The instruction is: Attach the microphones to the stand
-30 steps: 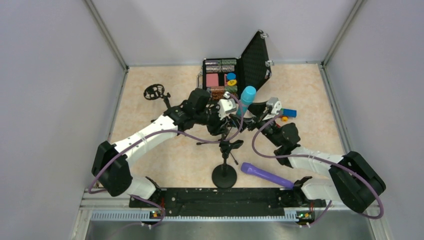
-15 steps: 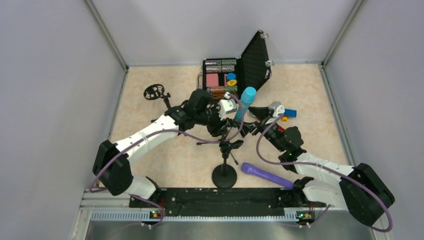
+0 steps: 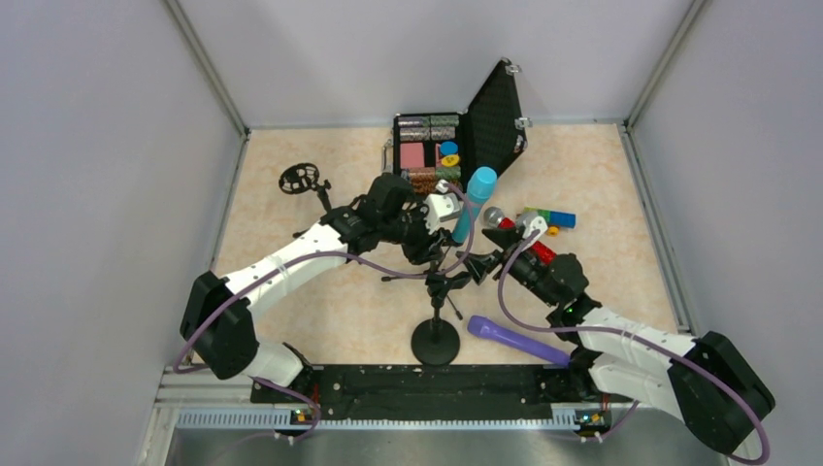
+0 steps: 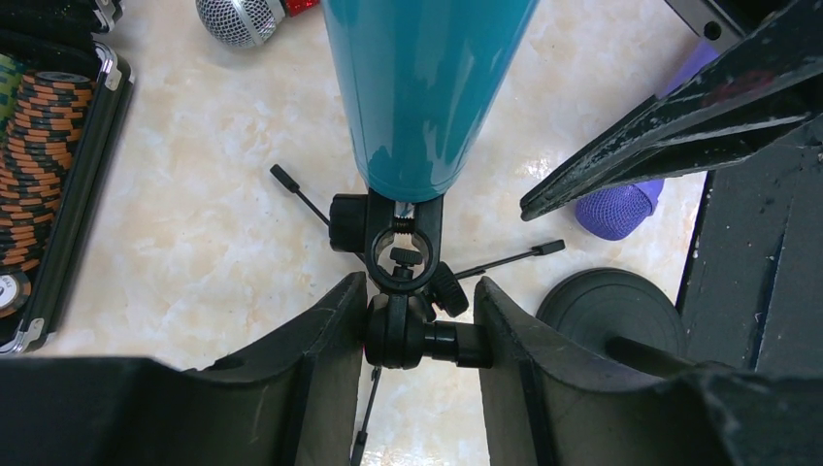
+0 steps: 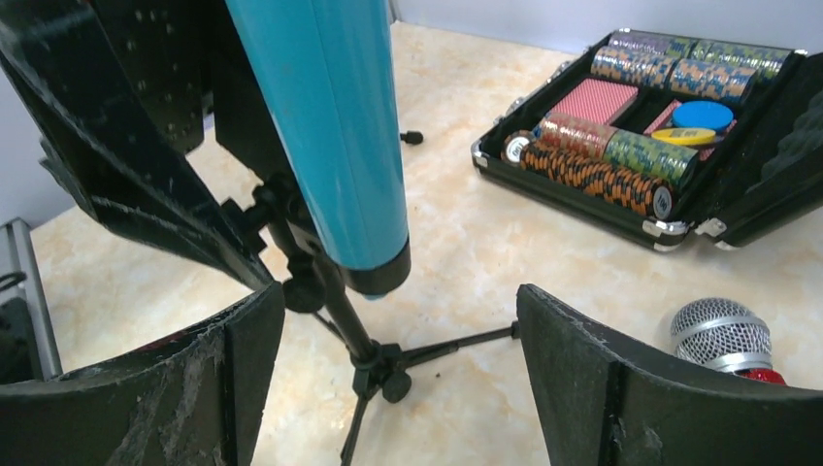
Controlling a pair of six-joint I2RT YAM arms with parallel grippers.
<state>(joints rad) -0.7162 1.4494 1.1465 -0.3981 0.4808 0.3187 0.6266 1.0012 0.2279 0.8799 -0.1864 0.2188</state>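
Observation:
The light blue microphone (image 3: 476, 199) stands tilted in the clip of the black stand (image 3: 436, 340); it also shows in the left wrist view (image 4: 417, 87) and the right wrist view (image 5: 325, 126). My left gripper (image 4: 417, 303) is shut on the stand's joint (image 4: 417, 335) just under the clip. My right gripper (image 5: 398, 309) is open and empty, its fingers just short of the blue microphone's lower end, not touching. The red microphone (image 3: 505, 223) lies on the table behind my right gripper, its silver head (image 5: 723, 335) in view. The purple microphone (image 3: 514, 338) lies near the stand's base.
An open black case of poker chips (image 3: 427, 150) stands at the back. A multicoloured toy-brick car (image 3: 549, 218) lies right of the red microphone. A small black round holder on a stand (image 3: 301, 180) is at the back left. The stand's thin levers (image 4: 510, 257) stick out sideways.
My right arm has drawn back toward the near side and lower, away from the blue microphone's body. The red microphone's head now shows. My left gripper has stayed on the stand.

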